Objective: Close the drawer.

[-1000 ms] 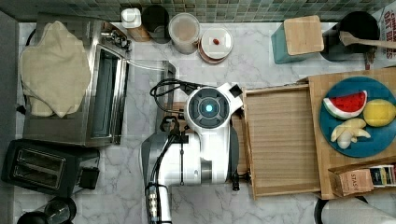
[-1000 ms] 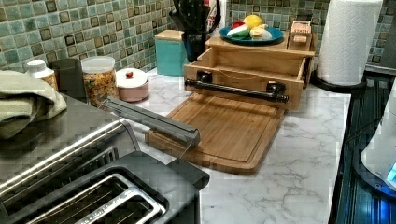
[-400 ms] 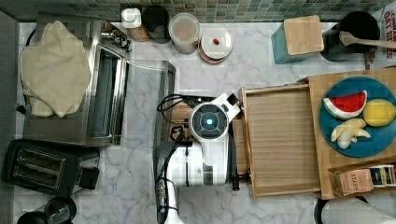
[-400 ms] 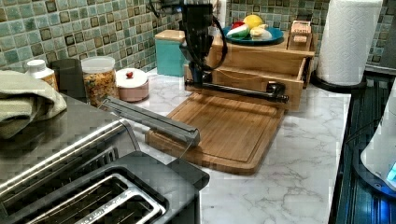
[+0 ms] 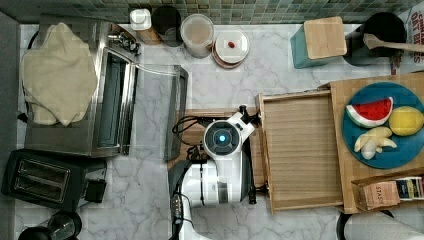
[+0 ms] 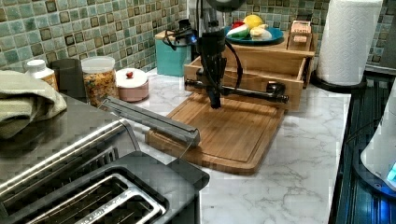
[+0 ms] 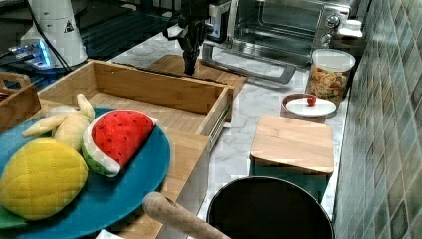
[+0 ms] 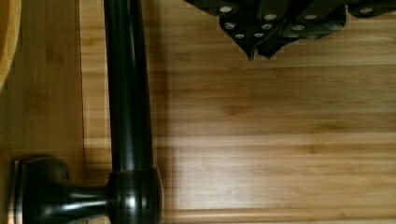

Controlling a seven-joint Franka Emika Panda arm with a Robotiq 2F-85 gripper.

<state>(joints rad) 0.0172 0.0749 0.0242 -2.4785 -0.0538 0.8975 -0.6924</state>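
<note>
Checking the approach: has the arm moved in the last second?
Yes. In the top view the arm has shifted toward the top view's bottom edge. In the left view it now hangs before the handle.

A kitchen, by all signs. Marble-patterned countertop (image 5: 225,75) backed by a wall of small green-grey tiles (image 6: 93,28). Steel toaster oven (image 5: 107,100) with its door dropped open; just beside the oven, a black two-slot toaster (image 5: 45,177), and on top of the oven a folded cloth (image 5: 57,75). Against the tiles near the oven, a clear jar of cereal (image 6: 99,84), a lidded pink bowl (image 6: 132,84) and a teal canister with a wooden lid (image 5: 320,42). Well apart from the oven, a paper towel roll (image 6: 350,39); right beside the oven, a wooden cutting board (image 6: 229,133).
</note>
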